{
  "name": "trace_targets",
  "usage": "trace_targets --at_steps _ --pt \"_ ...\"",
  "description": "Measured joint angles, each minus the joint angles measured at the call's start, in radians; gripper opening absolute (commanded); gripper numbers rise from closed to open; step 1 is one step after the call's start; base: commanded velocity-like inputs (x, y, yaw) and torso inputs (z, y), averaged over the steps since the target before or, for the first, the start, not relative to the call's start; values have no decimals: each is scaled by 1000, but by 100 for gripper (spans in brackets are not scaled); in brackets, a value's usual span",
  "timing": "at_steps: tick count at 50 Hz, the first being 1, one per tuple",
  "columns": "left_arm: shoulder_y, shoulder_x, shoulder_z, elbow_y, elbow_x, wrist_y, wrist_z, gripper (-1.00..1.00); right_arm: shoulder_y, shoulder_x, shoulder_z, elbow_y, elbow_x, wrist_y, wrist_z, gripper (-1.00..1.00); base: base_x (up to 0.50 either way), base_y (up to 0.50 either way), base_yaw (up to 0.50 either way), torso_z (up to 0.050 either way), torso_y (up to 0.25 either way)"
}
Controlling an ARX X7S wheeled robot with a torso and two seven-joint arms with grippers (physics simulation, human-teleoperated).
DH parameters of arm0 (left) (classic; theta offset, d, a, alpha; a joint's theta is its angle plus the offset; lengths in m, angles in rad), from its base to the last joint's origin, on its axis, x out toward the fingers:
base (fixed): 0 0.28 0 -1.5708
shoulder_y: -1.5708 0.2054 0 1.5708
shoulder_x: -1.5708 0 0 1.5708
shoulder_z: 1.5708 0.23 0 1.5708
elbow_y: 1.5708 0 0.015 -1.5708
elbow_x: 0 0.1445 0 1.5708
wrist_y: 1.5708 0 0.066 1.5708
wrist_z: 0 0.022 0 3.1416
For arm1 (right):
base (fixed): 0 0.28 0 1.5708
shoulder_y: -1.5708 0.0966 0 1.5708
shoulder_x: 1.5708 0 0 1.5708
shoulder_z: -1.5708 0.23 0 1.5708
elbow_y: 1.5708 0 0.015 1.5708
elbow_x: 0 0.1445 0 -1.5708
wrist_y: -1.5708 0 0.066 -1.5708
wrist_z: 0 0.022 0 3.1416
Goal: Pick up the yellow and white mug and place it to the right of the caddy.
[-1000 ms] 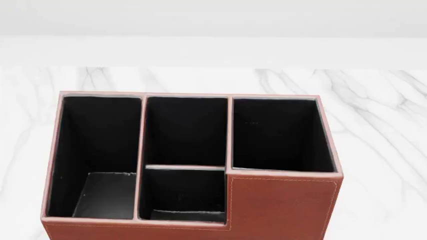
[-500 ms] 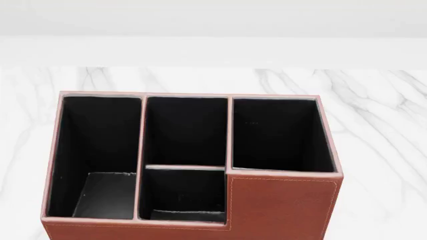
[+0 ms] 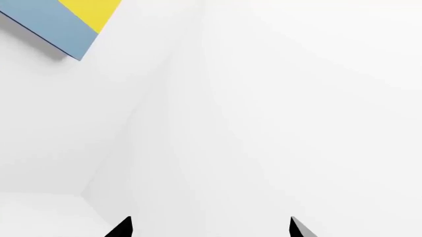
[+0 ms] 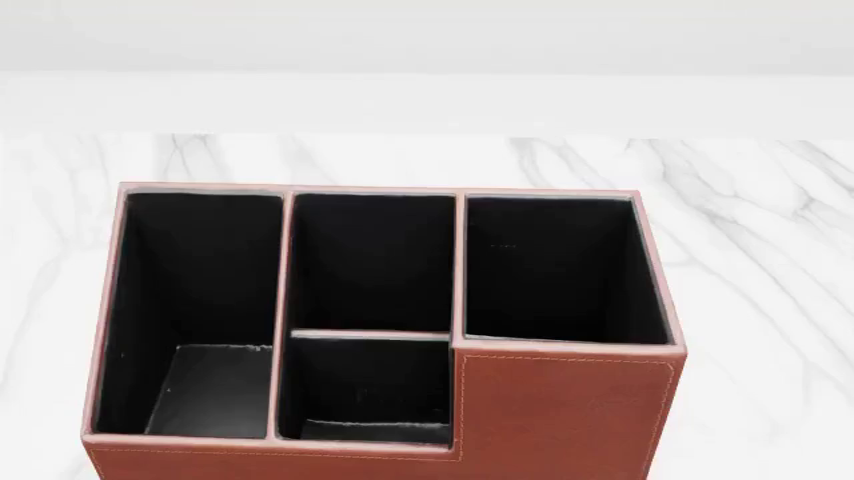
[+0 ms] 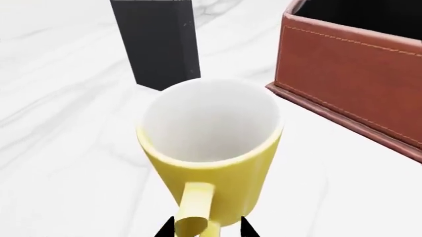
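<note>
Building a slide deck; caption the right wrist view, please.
Yellow and white mug upright on marble table, beside the caddy.

The setting reads as a simulated office or study desk rather than a real room. A white marble-patterned tabletop (image 4: 747, 250) with grey veining carries desk goods: a reddish-brown leather-look caddy (image 4: 561, 415) with stitched edges and four black-lined compartments, a yellow and white mug (image 5: 211, 163) standing near one corner of it, and an upright flat black object (image 5: 157, 42) behind the mug. Beyond the table the walls (image 3: 277, 98) are plain, featureless white, with a blue and yellow panel (image 3: 69, 19) at one edge. Surfaces are uniformly lit and free of wear, as in a render.
</note>
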Motion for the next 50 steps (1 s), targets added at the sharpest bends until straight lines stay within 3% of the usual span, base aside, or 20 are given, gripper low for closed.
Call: trace_targets --at_steps 26,50 --pt "-2 -1 6 0 6 1 0 100 1 1 8 -16 -3 6 15 -100 0 0 0 0 0" --pt "-7 -11 12 0 7 -12 0 100 145 78 -19 -438 -211 206 310 -100 0 0 0 0 0"
